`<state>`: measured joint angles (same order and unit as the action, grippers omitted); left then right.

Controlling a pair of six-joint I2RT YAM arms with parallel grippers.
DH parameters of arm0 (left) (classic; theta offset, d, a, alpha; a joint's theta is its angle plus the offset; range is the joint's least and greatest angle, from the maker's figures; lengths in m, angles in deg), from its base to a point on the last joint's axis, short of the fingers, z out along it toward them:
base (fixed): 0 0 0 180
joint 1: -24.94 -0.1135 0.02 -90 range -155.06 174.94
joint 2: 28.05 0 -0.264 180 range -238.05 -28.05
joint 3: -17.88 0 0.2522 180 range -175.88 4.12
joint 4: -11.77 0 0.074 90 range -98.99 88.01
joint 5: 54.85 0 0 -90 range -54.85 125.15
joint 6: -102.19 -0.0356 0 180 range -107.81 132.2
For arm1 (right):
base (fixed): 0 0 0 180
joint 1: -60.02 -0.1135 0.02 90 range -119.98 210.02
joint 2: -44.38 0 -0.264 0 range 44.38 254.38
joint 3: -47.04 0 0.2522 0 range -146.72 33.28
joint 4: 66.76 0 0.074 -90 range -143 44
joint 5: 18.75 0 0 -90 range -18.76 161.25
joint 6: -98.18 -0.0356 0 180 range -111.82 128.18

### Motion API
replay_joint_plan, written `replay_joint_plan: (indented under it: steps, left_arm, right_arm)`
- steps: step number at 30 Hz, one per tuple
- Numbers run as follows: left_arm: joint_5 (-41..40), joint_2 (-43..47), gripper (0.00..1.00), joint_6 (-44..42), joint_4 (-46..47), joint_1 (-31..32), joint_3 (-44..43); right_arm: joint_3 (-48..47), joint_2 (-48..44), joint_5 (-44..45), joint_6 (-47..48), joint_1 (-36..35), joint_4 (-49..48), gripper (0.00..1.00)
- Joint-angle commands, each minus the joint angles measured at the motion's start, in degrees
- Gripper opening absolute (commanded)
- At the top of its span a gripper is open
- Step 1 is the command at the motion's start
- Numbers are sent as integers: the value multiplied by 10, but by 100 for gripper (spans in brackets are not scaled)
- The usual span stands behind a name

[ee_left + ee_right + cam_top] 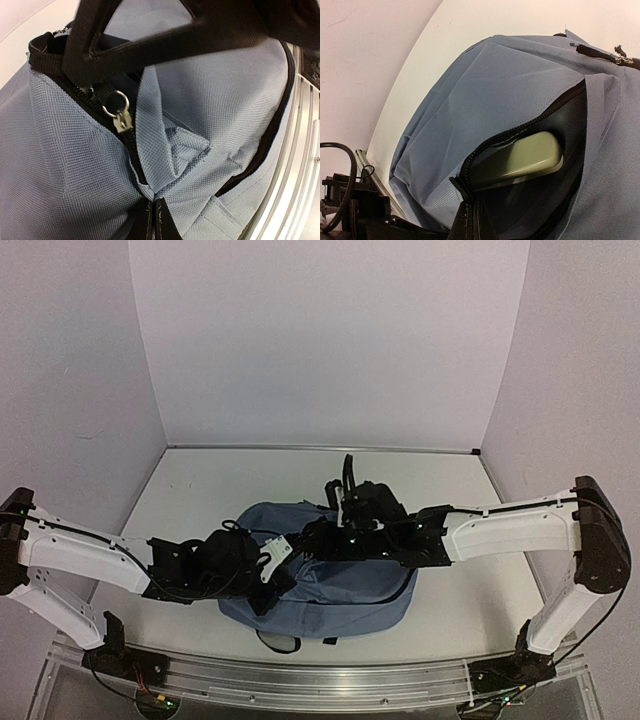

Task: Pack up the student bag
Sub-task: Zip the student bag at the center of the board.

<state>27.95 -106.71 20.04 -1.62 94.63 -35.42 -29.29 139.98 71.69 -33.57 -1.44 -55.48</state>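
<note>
Student bag lies flat on the white table, near its front edge and midway between the two arm bases. Its black straps stick out on the near side, and a black loop there sits by the metal rail. We see both arms stretched inward over it, their wrists meeting above the blue fabric. The left gripper is closed, pinching a gathered fold of the bag's cloth where the zip runs down into it. The right gripper is closed as well. In the left wrist view its black fingers come in from above and clamp the black tab that hangs from the ring of the silver zip pull. From the right wrist we look into the main compartment, where the zip stands open in a long slit. Inside rests a pale grey-green case with rounded corners, lying against the dark lining. Whether anything lies deeper in the compartment we cannot tell.
</note>
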Motion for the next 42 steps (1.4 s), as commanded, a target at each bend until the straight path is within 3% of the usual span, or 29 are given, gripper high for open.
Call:
replay_joint_plan:
  steps: [1,15,31,38,39,42]
  left_arm:
    - [52,0,0,19,-77,27,-9]
    - [26,66,0,52,-176,40,-14]
    - [93,23,0,76,-178,63,-19]
    - [75,47,1,121,-160,65,-37]
    - [63,53,2,131,-156,64,-44]
    - [25,65,26,166,-155,63,-82]
  right_arm:
    - [-29,-39,76,14,26,-38,0]
    - [-26,-46,81,53,35,-38,0]
    - [-57,35,62,21,94,-42,0]
    - [-49,36,12,35,96,-58,0]
    - [-46,35,4,37,96,-60,0]
    - [-33,30,-22,36,96,-70,0]
